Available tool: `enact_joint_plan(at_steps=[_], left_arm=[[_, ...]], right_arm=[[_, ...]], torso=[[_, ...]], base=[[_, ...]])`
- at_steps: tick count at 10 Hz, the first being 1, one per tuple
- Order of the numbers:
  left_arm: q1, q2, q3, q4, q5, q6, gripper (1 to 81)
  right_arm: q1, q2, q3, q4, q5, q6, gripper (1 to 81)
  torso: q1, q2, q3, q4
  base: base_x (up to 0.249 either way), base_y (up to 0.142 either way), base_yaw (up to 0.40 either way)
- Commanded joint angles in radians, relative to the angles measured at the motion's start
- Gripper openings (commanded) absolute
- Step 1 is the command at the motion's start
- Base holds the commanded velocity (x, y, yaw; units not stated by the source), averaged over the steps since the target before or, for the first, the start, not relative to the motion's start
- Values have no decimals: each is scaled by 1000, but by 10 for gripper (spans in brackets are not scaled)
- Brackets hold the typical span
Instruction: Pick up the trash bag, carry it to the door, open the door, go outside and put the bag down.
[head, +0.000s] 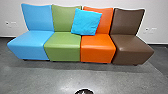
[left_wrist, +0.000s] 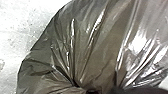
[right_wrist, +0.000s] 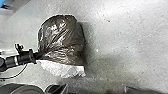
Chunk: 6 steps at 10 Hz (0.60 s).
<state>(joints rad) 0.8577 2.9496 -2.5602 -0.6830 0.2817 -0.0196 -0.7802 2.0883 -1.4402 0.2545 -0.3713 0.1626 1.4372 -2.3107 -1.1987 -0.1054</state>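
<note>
- Your trash bag (right_wrist: 61, 37), dark, glossy and see-through, lies in both wrist views: the right one gives you its whole outline above the grey floor (right_wrist: 120, 32), the left one a close stretch of folds drawn together.
- The right wrist view also gives you your left gripper (right_wrist: 37, 56), closed on the gathered neck of the bag.
- How far open your right gripper is, or what it has, you cannot tell.
- A pale, crumpled patch (right_wrist: 60, 69) runs along one side of the bag; whether the bag touches the floor, you cannot tell.
- The head view adds four seats in a row, side by side, from 11 to 1 o'clock of you: blue (head: 31, 45), green (head: 62, 47), orange (head: 98, 47), brown (head: 131, 48).
- One light-blue cushion (head: 86, 22) sits tilted at 12 o'clock, across the green and orange backs.
- One pale wall (head: 156, 15) stands behind them.
- One dark, rounded thing (head: 84, 91) is at 6 o'clock in the head view, too cut off to name.
</note>
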Motion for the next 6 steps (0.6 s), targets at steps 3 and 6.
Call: enact_joint_plan(at_steps=[3,6], left_arm=[[-102,-13,15,-13,76,7,10],[-104,-47,41,-15,80,7,10]], right_arm=[[74,-55,26,31,-64,2,811],[64,-55,20,29,-64,0,811]], torso=[[-110,170,171,0],[-180,277,283,0]], base=[[0,0,0],[0,0,0]])
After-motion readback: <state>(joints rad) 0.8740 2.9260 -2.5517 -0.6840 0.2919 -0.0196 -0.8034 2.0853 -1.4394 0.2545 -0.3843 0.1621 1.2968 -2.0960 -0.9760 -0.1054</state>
